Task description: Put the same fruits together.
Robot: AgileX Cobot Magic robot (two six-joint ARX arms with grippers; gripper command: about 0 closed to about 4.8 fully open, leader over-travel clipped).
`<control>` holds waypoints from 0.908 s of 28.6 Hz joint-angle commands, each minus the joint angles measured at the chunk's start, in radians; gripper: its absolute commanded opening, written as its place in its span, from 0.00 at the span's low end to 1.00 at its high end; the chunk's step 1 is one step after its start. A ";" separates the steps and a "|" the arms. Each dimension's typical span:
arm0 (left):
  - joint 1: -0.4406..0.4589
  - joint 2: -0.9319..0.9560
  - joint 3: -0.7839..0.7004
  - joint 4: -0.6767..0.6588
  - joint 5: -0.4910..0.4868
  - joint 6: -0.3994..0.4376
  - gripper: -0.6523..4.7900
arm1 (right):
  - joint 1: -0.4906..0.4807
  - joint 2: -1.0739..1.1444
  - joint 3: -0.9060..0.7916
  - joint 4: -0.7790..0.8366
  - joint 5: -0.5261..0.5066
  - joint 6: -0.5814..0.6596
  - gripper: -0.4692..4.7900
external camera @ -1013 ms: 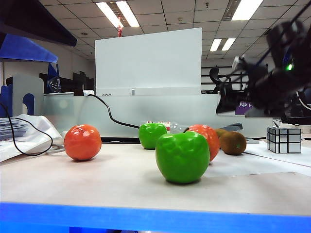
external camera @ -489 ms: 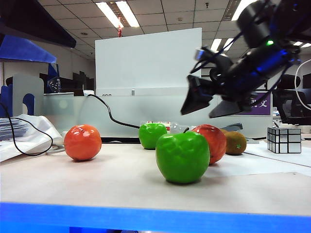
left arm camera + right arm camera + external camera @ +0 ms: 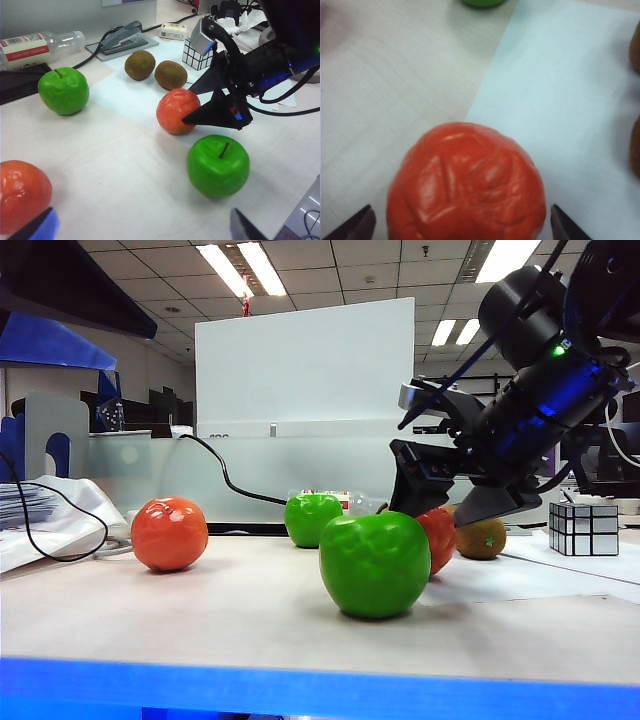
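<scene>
The right gripper (image 3: 440, 502) hangs wide open just above the right orange fruit (image 3: 178, 111), one finger on each side, touching nothing as far as I can tell; its wrist camera looks straight down on that fruit (image 3: 467, 185), likely lined up to grasp it. The other orange fruit (image 3: 170, 533) sits well apart at the far left of the table (image 3: 250, 620), so the pair is not yet together. The two kiwis (image 3: 155, 70) already lie side by side on the white sheet (image 3: 125, 95) behind. One green apple (image 3: 375, 563) stands near and central, the second (image 3: 314, 517) farther back. The left gripper (image 3: 140, 227) waits open and empty at the near edge, clear of the fruits.
</scene>
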 commanded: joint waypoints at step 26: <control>0.001 -0.002 0.003 0.006 0.001 0.000 0.98 | 0.002 0.063 -0.004 0.119 -0.032 -0.002 0.83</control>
